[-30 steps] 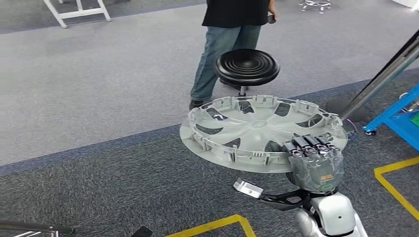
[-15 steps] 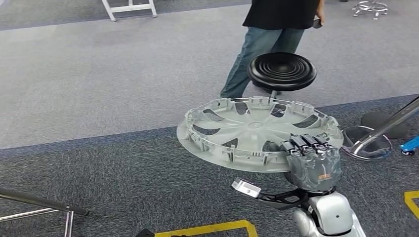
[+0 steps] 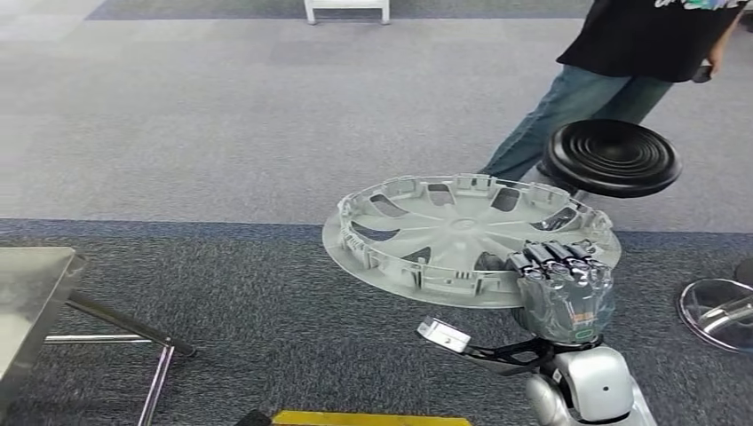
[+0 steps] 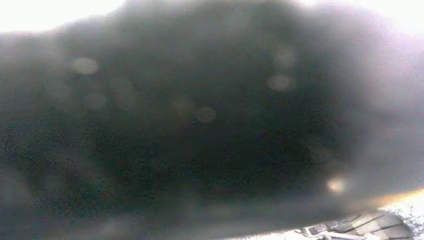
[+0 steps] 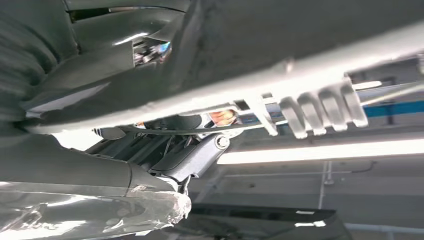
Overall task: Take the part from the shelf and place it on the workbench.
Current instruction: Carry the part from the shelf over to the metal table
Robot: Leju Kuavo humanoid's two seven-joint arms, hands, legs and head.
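1. The right arm (image 3: 590,390) rises from the lower right of the head view, silver and rounded at the wrist.
2. The right hand (image 3: 564,288) grips the near rim of the part (image 3: 462,235), dark fingers (image 3: 555,255) curled over the edge from above, a translucent grey cover on its back.
3. The part is a grey plastic wheel cover, round and shallow, held roughly level above the floor with its inner side up. Curved spokes run from a small hub to the rim, with cut-out openings between them and small tabs standing along the edge.
4. In the right wrist view the part (image 5: 280,45) is a smooth grey underside close to the lens, with a ribbed clip at its rim.
5. The left wrist view is dark and blurred; I cannot tell the left hand's state.
6. The floor (image 3: 222,142) is carpet, light grey farther off, darker speckled grey nearer.
7. A metal counter (image 3: 27,293) corner shows at the lower left, on thin legs.
8. A black ridged round stool (image 3: 613,158) stands behind the part, with a person (image 3: 613,80) in jeans beside it.
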